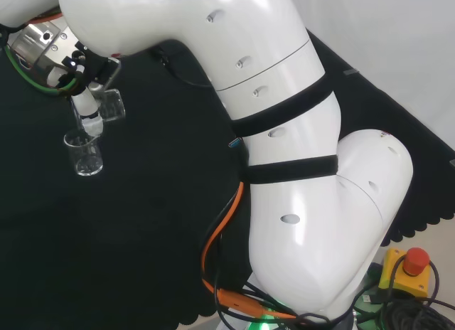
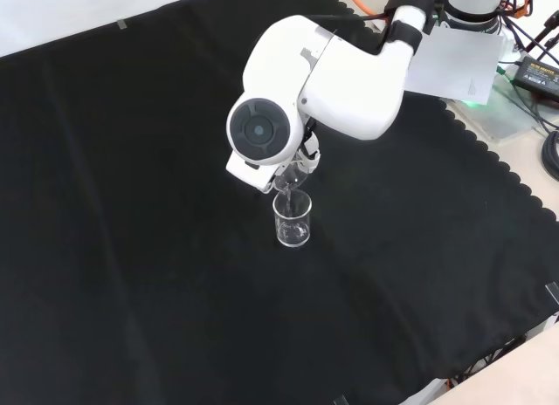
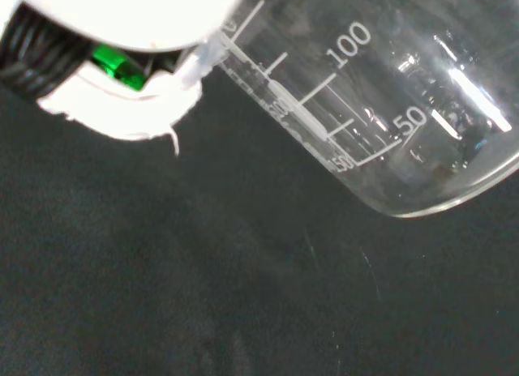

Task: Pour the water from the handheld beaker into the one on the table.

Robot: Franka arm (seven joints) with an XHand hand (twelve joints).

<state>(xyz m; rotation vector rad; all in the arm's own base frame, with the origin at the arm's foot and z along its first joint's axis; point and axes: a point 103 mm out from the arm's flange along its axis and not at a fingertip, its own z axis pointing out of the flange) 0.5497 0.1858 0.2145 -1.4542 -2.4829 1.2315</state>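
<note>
In the head view my hand point(image 1: 84, 104) is at the upper left, its fingers curled round a clear handheld beaker point(image 1: 109, 106) that is tipped over, mouth down toward the table beaker point(image 1: 84, 154). That second clear beaker stands upright on the black cloth just below the hand. In the front view the table beaker point(image 2: 292, 221) stands mid-cloth, and the tilted handheld beaker point(image 2: 293, 175) hangs right above its rim, half hidden by the arm's link. The wrist view has the handheld beaker point(image 3: 381, 100) lying slanted with its printed scale, beside a blurred white part of the hand point(image 3: 122, 19). Whether water is running I cannot tell.
The arm's big white link with a round grey cap point(image 2: 260, 130) stands in front of the hand. A red stop button on a yellow box point(image 1: 411, 262) and orange cables point(image 1: 213, 237) lie at the arm's base. The cloth's scalloped edge point(image 2: 489, 161) runs along the right.
</note>
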